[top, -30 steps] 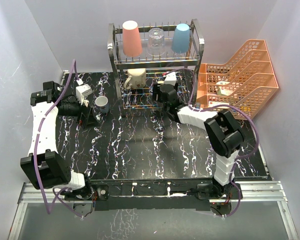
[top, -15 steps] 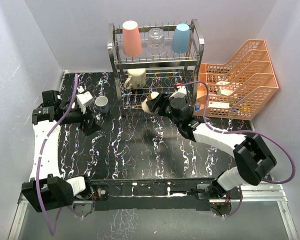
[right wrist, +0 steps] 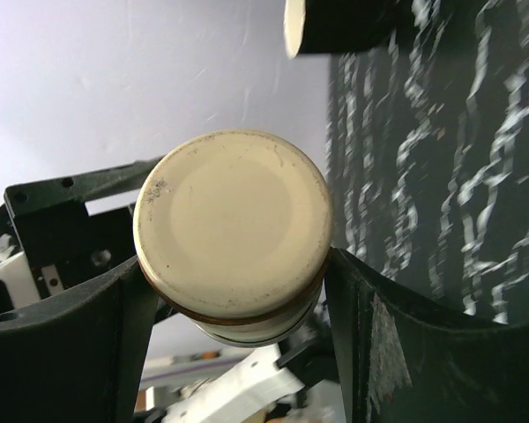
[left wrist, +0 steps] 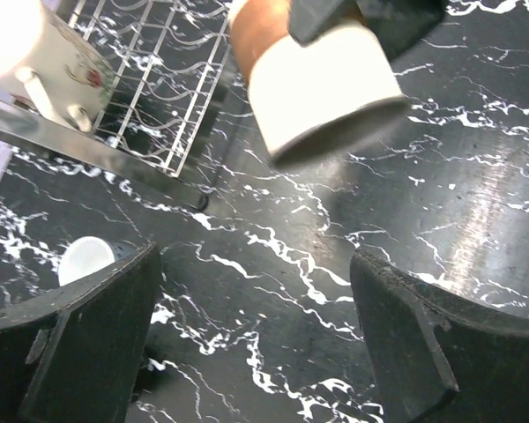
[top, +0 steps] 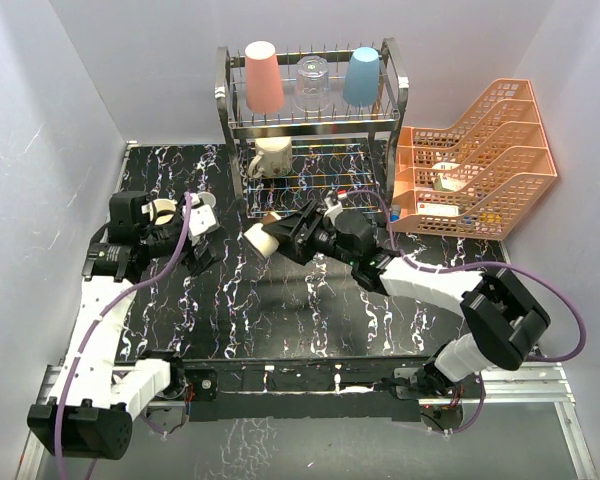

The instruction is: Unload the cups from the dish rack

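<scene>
The chrome dish rack stands at the back. Its top tier holds a pink tumbler, a clear glass and a light-blue tumbler. A cream mug sits on the lower tier. My right gripper is shut on a cream-and-brown cup held on its side above the table, in front of the rack's left part. My left gripper stands open just left of that cup, nothing between its fingers. A small grey cup stands on the table beside it.
Orange lattice trays stand right of the rack. The table is black marble-patterned, with walls close on the left and at the back. Purple cables loop off both arms.
My right arm has drawn the cream-and-brown cup out of the rack's lower tier and carried it left over the table. My left gripper has swung right and nearer, toward that cup.
</scene>
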